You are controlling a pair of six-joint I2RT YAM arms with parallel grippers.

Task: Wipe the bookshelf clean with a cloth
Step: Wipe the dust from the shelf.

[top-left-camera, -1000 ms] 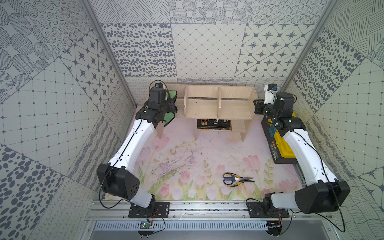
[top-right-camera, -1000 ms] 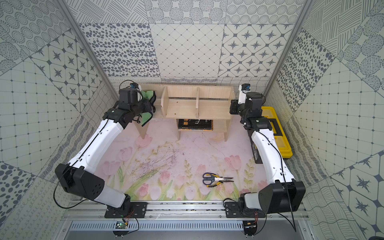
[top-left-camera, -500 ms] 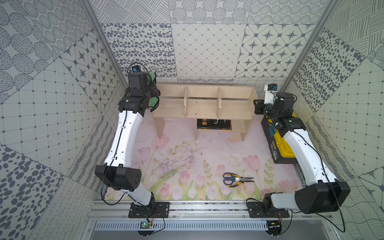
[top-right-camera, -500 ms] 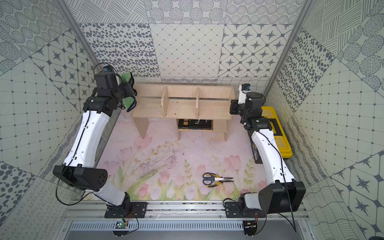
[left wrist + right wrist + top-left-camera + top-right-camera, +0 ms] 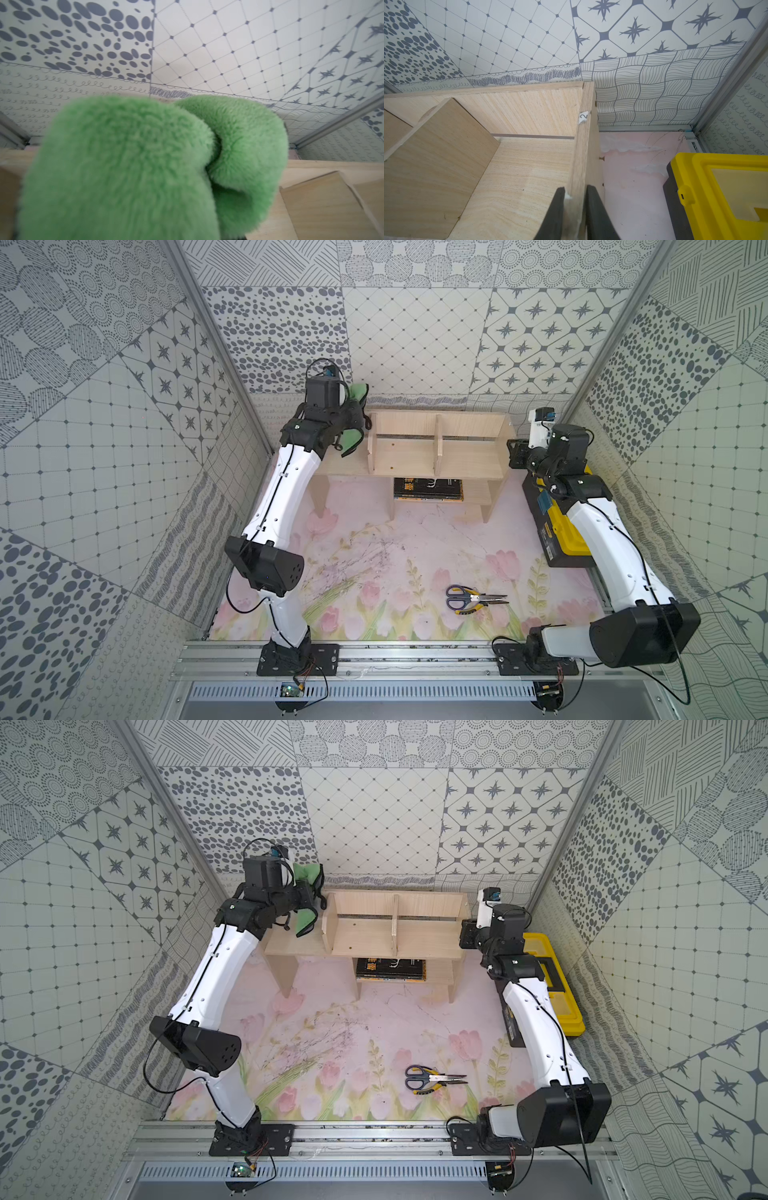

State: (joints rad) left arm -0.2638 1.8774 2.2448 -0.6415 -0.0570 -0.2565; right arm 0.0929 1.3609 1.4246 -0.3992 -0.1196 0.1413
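left gripper (image 5: 352,425) pinching the cloth (image 5: 135,166), swung back in over the bookshelf (image 5: 403,450) end bay, right gripper (image 5: 575,190) still clamping its side panel (image 5: 584,145), books (image 5: 428,488) on the lower shelf (image 5: 474,490) below, closed toolbox (image 5: 716,187) beside it

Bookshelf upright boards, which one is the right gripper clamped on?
The end side panel beside the yellow toolbox: the right gripper pinches its edge, while the two inner dividers stand untouched.

I count one bookshelf (image 5: 405,452), with two upright dividers (image 5: 437,445) and three bays. One cloth (image 5: 352,440). One pair of scissors (image 5: 469,598). One yellow-and-black toolbox (image 5: 567,533). One dark book (image 5: 428,488), though a second may lie beneath it; I cannot tell.
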